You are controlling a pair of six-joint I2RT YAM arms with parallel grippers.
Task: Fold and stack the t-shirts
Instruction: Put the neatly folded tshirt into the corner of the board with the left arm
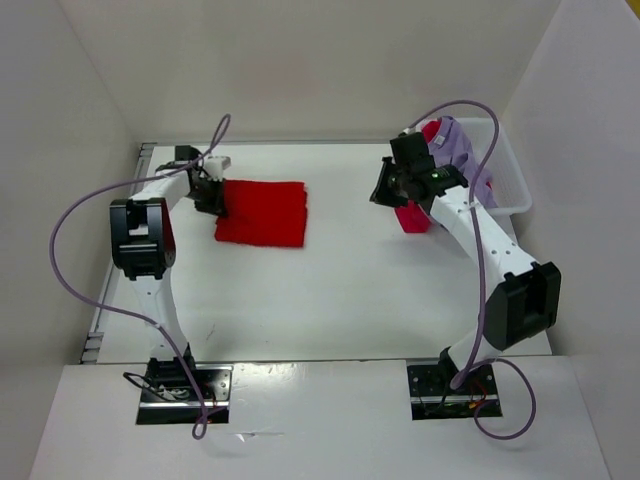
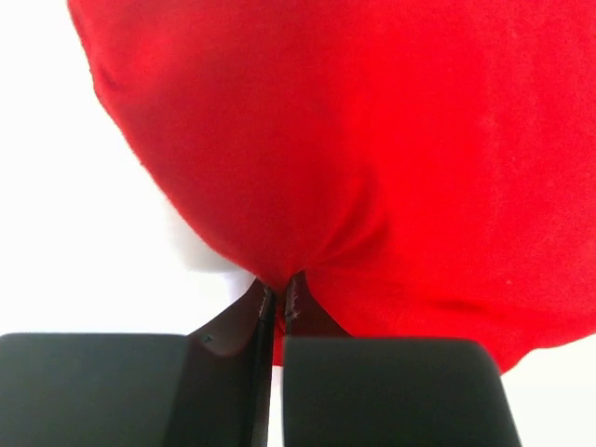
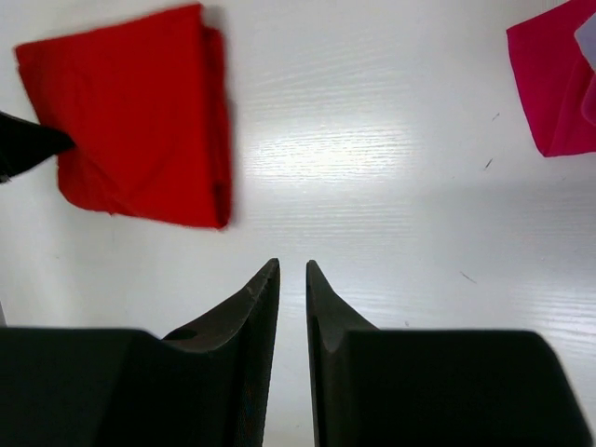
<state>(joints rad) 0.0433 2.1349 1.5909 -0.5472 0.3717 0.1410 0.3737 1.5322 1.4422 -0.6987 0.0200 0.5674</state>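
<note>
The bright red t-shirt (image 1: 262,212) lies folded into a flat, roughly square packet on the white table (image 1: 340,290), and its left edge sits right at the tips of the left claw (image 1: 212,195). In the left wrist view the red cloth (image 2: 372,140) fills nearly everything ahead of that claw (image 2: 277,300). The 2 fingers are pressed together with a small pucker of fabric drawn in between them, so the left claw is pinching the shirt's near edge. From the pinch the cloth spreads away ahead and to the claw's right, with bare table showing to its left. The right claw (image 1: 385,185) hangs above the table well apart from this shirt, its 2 fingers only a narrow slit apart and gripping nothing. In the right wrist view bare table shows through the gap (image 3: 291,270). From there the folded red shirt (image 3: 130,112) lies ahead and to the claw's left, with a dark tip of the left claw (image 3: 28,149) touching its edge. The crimson t-shirt (image 3: 559,84) lies ahead and to the right claw's right; in the top view it (image 1: 412,217) is partly hidden under the right arm. Behind that arm, the lavender t-shirt (image 1: 455,140) is heaped in the white bin (image 1: 510,170).
</note>
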